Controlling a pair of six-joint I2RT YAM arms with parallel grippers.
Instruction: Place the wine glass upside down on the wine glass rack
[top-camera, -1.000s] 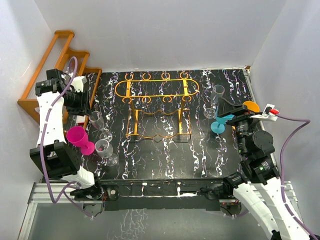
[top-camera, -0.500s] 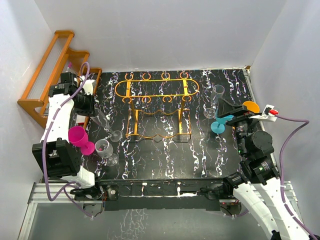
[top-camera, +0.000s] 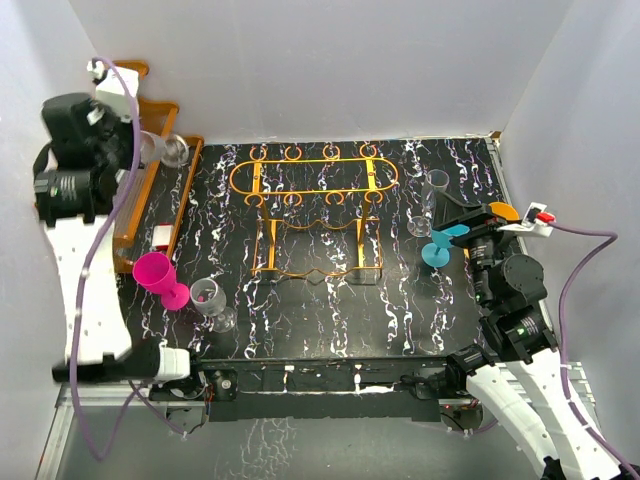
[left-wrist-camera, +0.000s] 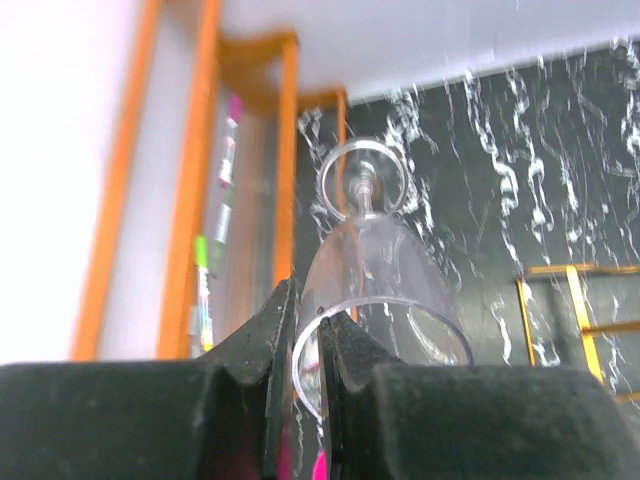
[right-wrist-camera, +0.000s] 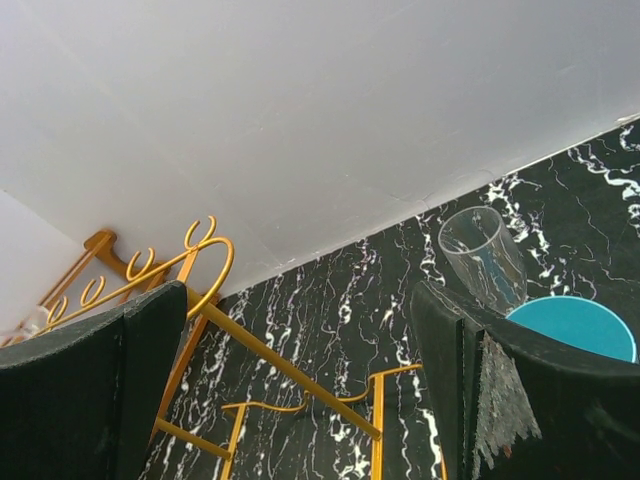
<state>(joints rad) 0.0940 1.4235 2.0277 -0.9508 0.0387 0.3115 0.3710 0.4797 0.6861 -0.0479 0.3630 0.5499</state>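
My left gripper (top-camera: 138, 143) is raised high at the back left and is shut on the rim of a clear wine glass (top-camera: 168, 150). In the left wrist view the fingers (left-wrist-camera: 283, 325) pinch the rim, and the wine glass (left-wrist-camera: 375, 265) points its stem and foot away from the gripper. The orange-gold wire wine glass rack (top-camera: 312, 178) stands at the back middle of the black marble table, well right of the held glass, and also shows in the right wrist view (right-wrist-camera: 205, 300). My right gripper (top-camera: 462, 228) is open and empty, right of the rack.
A brown wooden stepped rack (top-camera: 150, 190) stands at the left wall, below the held glass. A pink glass (top-camera: 156, 276) and a clear glass (top-camera: 210, 300) stand front left. A teal glass (top-camera: 436, 252) and a clear glass (top-camera: 435, 188) stand by the right gripper.
The left gripper has lifted a clear glass off the table at the left and carried it up and back, over the wooden rack. The right arm has hardly moved.
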